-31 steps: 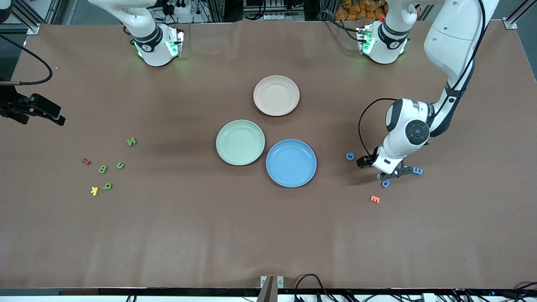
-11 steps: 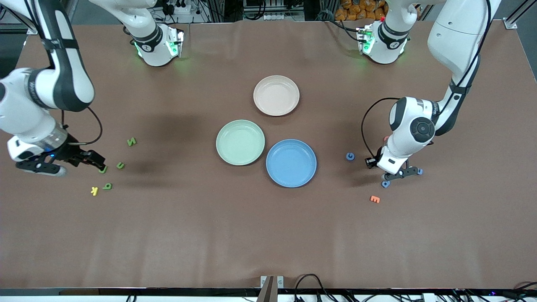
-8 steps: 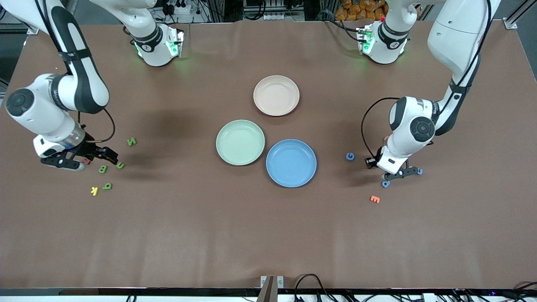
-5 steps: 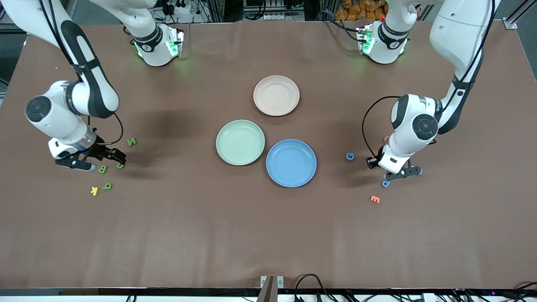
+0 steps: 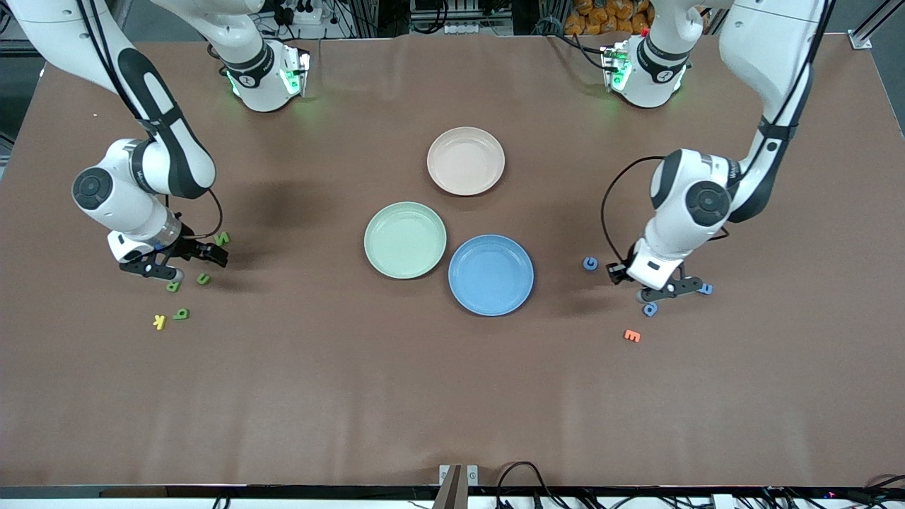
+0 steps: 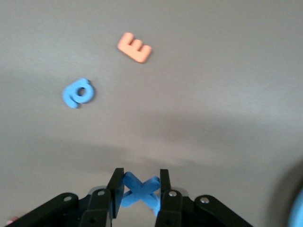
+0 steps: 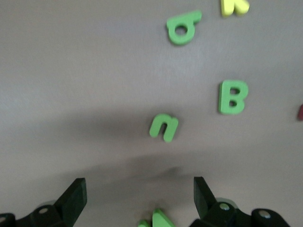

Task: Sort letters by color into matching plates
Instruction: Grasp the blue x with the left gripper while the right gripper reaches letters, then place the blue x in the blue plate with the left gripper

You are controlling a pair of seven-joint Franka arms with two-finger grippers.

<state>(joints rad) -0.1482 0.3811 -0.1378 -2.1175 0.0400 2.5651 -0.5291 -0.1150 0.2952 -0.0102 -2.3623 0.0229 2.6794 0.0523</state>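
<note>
My left gripper [image 5: 670, 290] [image 6: 138, 182] is shut on a blue X [image 6: 140, 189], low over the table at the left arm's end. Other blue letters lie around it: a G [image 5: 590, 264], a round one [image 5: 650, 309] [image 6: 78, 92] and an E [image 5: 705, 288]. My right gripper [image 5: 185, 263] [image 7: 139, 196] hangs open over the green letters, with the green N [image 5: 222, 238] [image 7: 154, 220] just between its fingers. Green n [image 5: 203, 278] [image 7: 164, 126], B [image 5: 173, 286] [image 7: 233, 97] and q [image 5: 182, 313] [image 7: 183, 27] lie close by. The pale green plate [image 5: 405, 240] and blue plate [image 5: 491, 275] are empty mid-table.
A beige-pink plate [image 5: 466, 160] sits farther from the front camera than the other two. An orange E [image 5: 631, 336] [image 6: 135, 47] lies near the blue letters. A yellow K [image 5: 160, 322] [image 7: 235, 5] and a red letter [image 7: 300, 112] lie among the green ones.
The right arm has swung in from its end of the table and now hovers over the green letters. The left gripper has closed on the blue X and has shifted slightly.
</note>
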